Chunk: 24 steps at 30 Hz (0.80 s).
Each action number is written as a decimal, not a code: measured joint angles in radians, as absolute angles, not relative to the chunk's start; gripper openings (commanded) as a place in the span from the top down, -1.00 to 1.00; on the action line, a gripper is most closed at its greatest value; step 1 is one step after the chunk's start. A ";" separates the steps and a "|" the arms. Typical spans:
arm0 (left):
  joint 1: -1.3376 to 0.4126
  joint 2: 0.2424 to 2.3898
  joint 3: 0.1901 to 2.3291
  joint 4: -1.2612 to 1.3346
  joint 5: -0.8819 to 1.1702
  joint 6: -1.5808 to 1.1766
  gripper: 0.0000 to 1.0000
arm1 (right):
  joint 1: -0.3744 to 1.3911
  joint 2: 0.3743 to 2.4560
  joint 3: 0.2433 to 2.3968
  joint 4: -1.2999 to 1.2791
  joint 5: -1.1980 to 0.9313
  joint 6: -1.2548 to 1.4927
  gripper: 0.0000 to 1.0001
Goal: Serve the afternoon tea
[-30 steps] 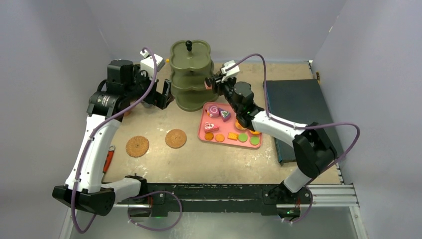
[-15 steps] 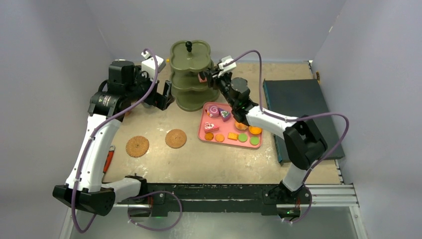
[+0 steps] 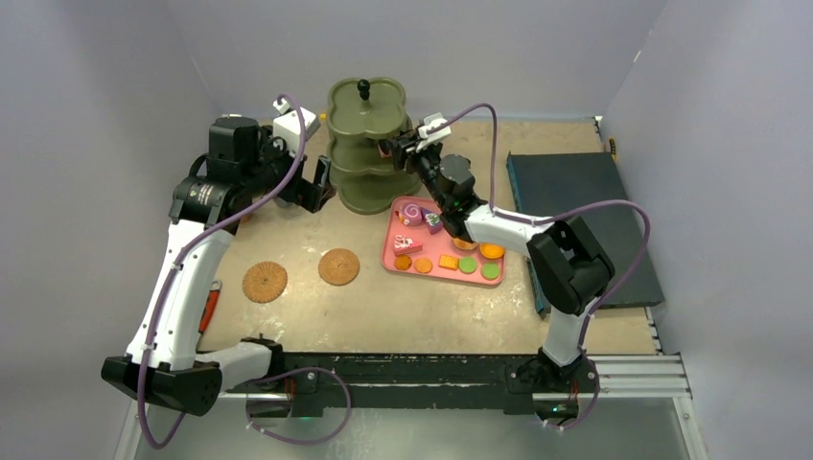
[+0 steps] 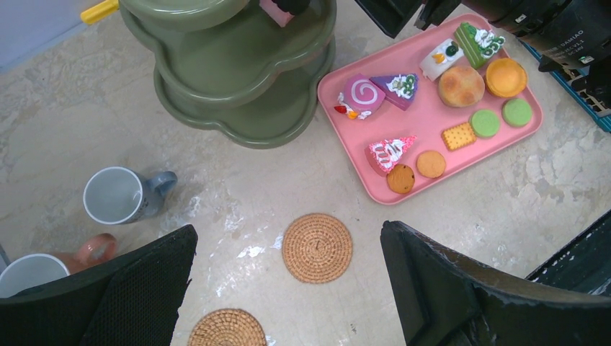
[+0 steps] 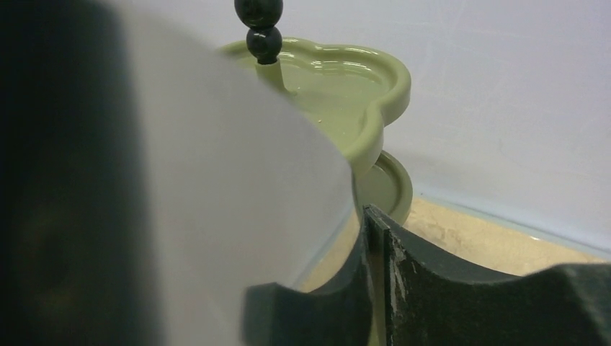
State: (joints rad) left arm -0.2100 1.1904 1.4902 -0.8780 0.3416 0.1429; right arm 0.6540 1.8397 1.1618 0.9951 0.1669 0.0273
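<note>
The olive three-tier stand (image 3: 367,105) (image 4: 238,79) (image 5: 346,79) stands at the back. My right gripper (image 3: 393,149) (image 5: 238,238) reaches to its middle tier, opening around a pink-and-white pastry (image 4: 276,11) (image 5: 216,180) at the tier's rim. More pastries lie on the pink tray (image 3: 398,247) (image 4: 425,108). My left gripper (image 3: 316,187) (image 4: 288,231) hangs open and empty left of the stand, above two brown coasters (image 4: 317,247) (image 4: 228,328). A grey-blue cup (image 4: 119,196) and a terracotta cup (image 4: 43,268) sit near it.
A dark flat box (image 3: 575,211) lies on the right side of the table. An orange-handled tool (image 3: 209,305) rests at the left edge. A yellow piece (image 4: 99,10) shows behind the stand. Grey walls close in the back and sides.
My right gripper has moved left from beside the stand to its middle tier, carrying the pastry. The left arm has stayed still.
</note>
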 measured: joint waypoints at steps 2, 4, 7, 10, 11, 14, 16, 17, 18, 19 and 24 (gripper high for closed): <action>-0.210 1.189 1.490 -0.878 0.342 0.142 -0.99 | 0.654 1.841 1.162 0.997 0.169 0.025 -0.34; -0.210 1.187 1.490 -0.878 0.343 0.142 -0.99 | 0.654 1.839 1.161 1.000 0.170 0.025 -0.43; -0.210 1.185 1.490 -0.878 0.348 0.142 -0.99 | 0.654 1.826 1.154 1.000 0.171 0.025 -0.47; -0.210 1.185 1.490 -0.878 0.355 0.142 -0.99 | 0.654 1.805 1.136 0.999 0.173 0.025 -0.46; -0.210 1.185 1.490 -0.878 0.356 0.141 -0.99 | 0.654 1.795 1.128 0.999 0.173 0.025 -0.46; -0.210 1.184 1.490 -0.878 0.360 0.141 -0.99 | 0.654 1.747 1.085 0.988 0.174 0.026 -0.45; -0.210 1.181 1.490 -0.879 0.360 0.141 -0.99 | 0.654 1.701 1.051 0.977 0.173 0.027 -0.44; -0.210 1.179 1.490 -0.879 0.360 0.141 -0.99 | 0.654 1.673 1.030 0.974 0.173 0.030 -0.44; -0.210 1.178 1.490 -0.879 0.361 0.141 -0.99 | 0.654 1.648 1.013 0.971 0.170 0.035 -0.44; -0.210 1.176 1.490 -0.880 0.363 0.141 -0.99 | 0.654 1.609 0.983 0.971 0.167 0.043 -0.44; -0.210 1.173 1.490 -0.881 0.369 0.134 -0.99 | 0.657 1.473 0.851 0.976 0.167 0.067 -0.41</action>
State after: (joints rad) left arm -0.2100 1.1728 1.4902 -0.8806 0.3691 0.1337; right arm 0.6567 1.4727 0.8513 0.9760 0.1669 0.0669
